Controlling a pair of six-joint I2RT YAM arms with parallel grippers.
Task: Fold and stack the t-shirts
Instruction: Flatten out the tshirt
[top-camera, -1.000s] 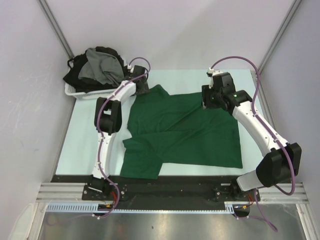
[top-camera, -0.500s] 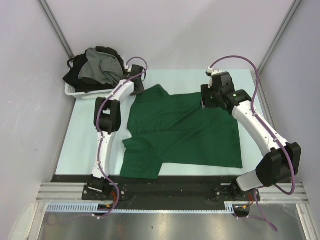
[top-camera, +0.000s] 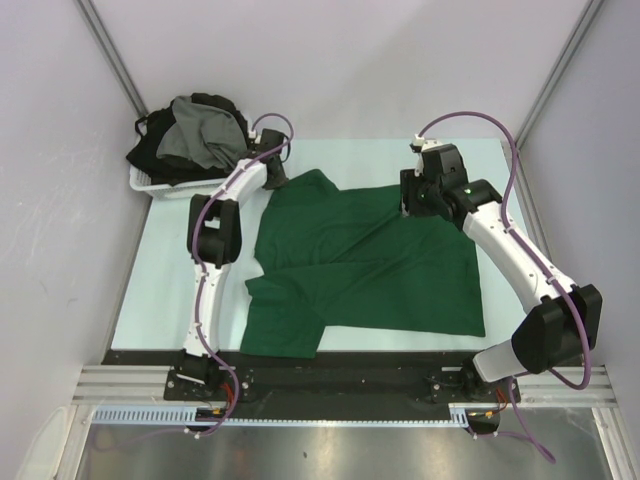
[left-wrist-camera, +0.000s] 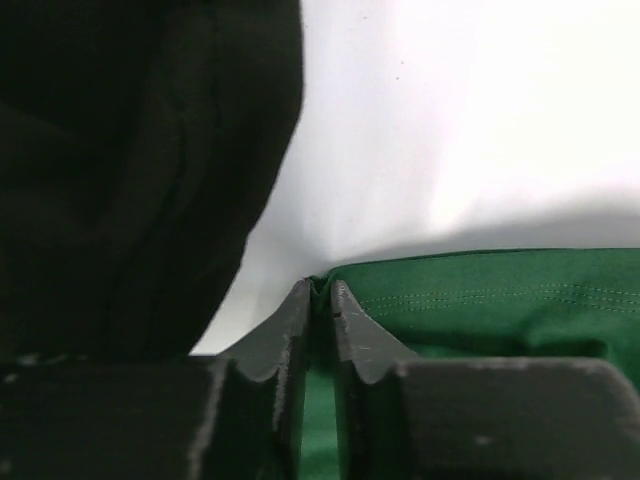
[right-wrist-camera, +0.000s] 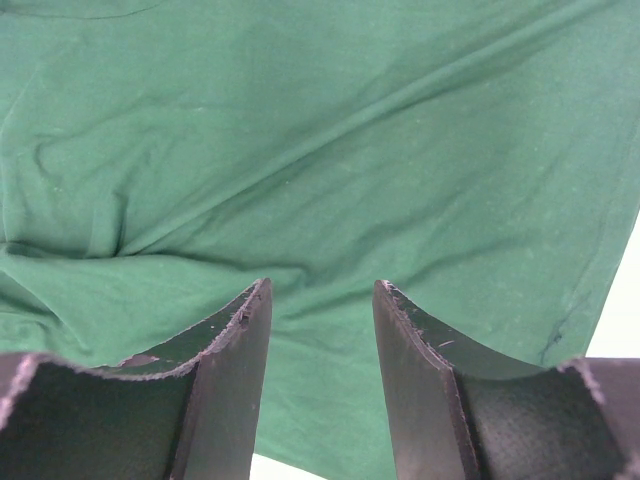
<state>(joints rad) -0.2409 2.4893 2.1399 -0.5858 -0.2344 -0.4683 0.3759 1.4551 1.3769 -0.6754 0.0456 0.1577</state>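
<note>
Top external view shows the green t-shirt (top-camera: 370, 270) spread flat on the surface (top-camera: 160, 290). Its long axis runs left to right, with the neck and both sleeves to the left and the hem to the right. One sleeve points far-left. The other points near-left, its end reaching the near edge of the surface.

The left jaws pinch the edge of the far sleeve, and in the left wrist view their tips are almost pressed together on the green cloth. A dark, blurred mass fills the left of that view, and it is the black clothing in the basket.

The right jaws are spread and hold nothing, poised over the shirt's far-right part. The right arm (top-camera: 500, 235) hides that corner from above.

A grey t-shirt (top-camera: 200, 135) and black t-shirts (top-camera: 150, 155) lie heaped in the white basket (top-camera: 150, 187) at the far left. Bare surface lies left of the green shirt and along the far edge. The hem ends near the right edge.
</note>
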